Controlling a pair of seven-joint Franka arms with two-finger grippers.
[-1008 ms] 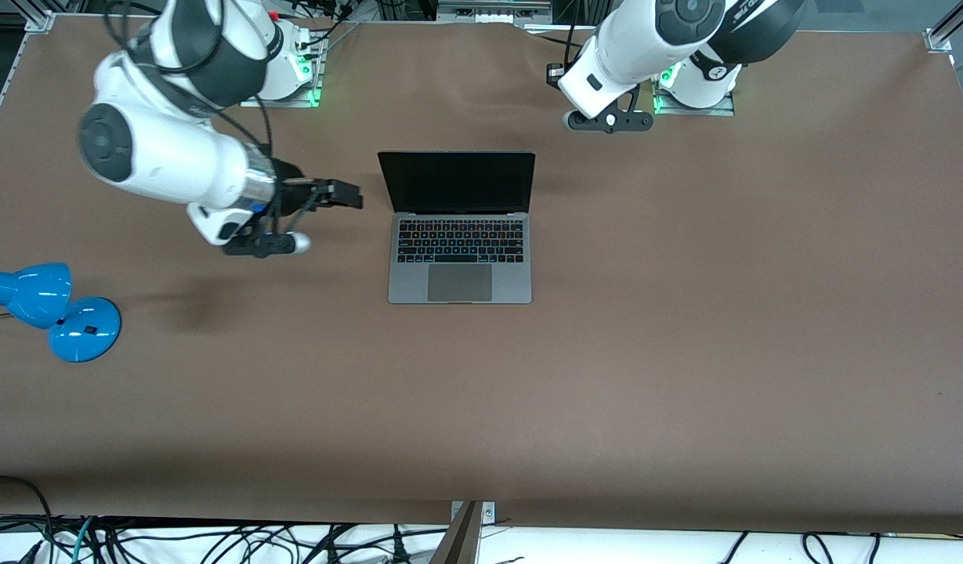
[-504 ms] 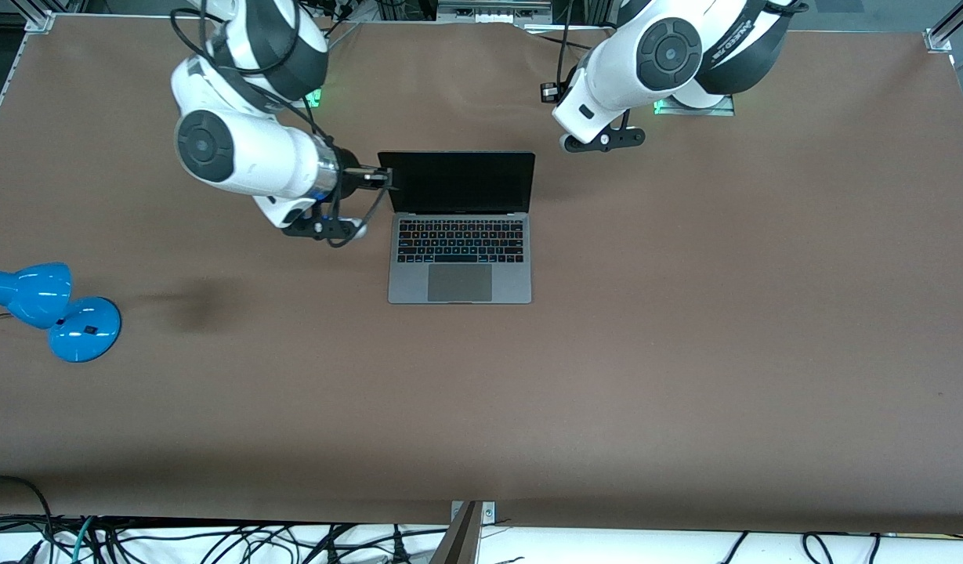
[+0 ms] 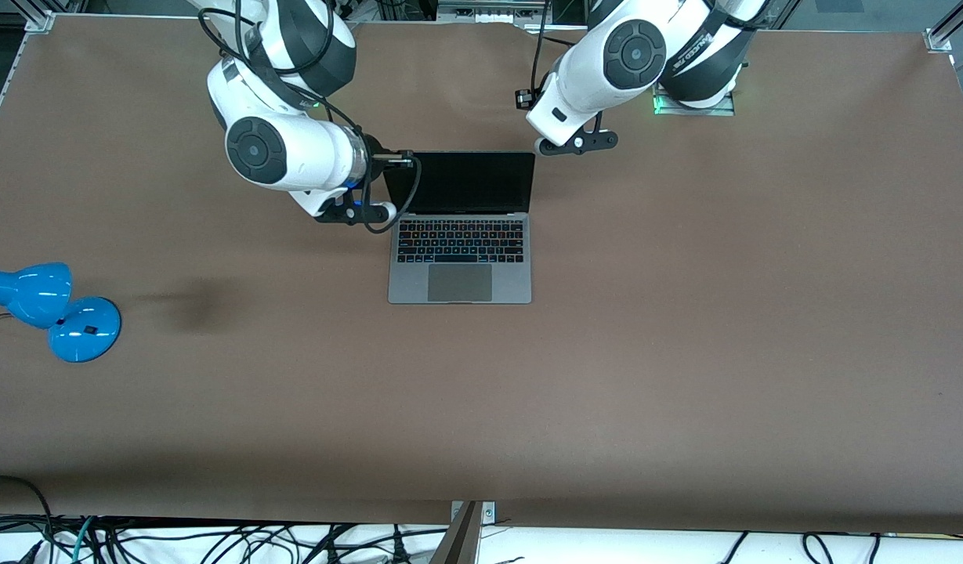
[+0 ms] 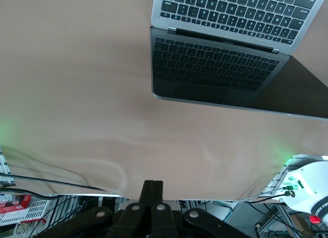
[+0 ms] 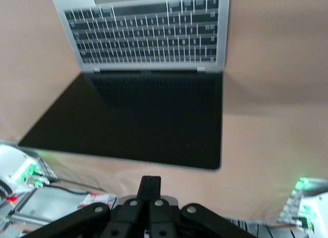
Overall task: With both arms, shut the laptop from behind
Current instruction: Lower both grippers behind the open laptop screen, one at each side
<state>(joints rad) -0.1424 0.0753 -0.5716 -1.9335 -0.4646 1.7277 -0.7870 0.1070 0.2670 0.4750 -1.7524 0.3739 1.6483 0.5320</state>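
Note:
The laptop (image 3: pixel 459 235) stands open in the middle of the table, black screen upright and facing the front camera. My right gripper (image 3: pixel 403 158) is shut and empty, at the screen's top corner toward the right arm's end. In the right wrist view its shut fingers (image 5: pixel 150 184) are just past the screen's top edge, apart from it. My left gripper (image 4: pixel 152 189) is shut and empty, over the table past the screen's (image 4: pixel 220 68) top edge. In the front view the left arm's wrist (image 3: pixel 575 94) hides it, near the screen's other top corner.
A blue desk lamp (image 3: pixel 54 307) lies at the right arm's end of the brown table (image 3: pixel 685 313). The arms' bases with green lights (image 3: pixel 693 100) stand along the table's edge. Cables hang below the edge nearest the front camera.
The right arm has swung in from the table's end, bringing its gripper to the screen's top corner. The left arm has lowered and moved toward the other corner. The laptop has not moved.

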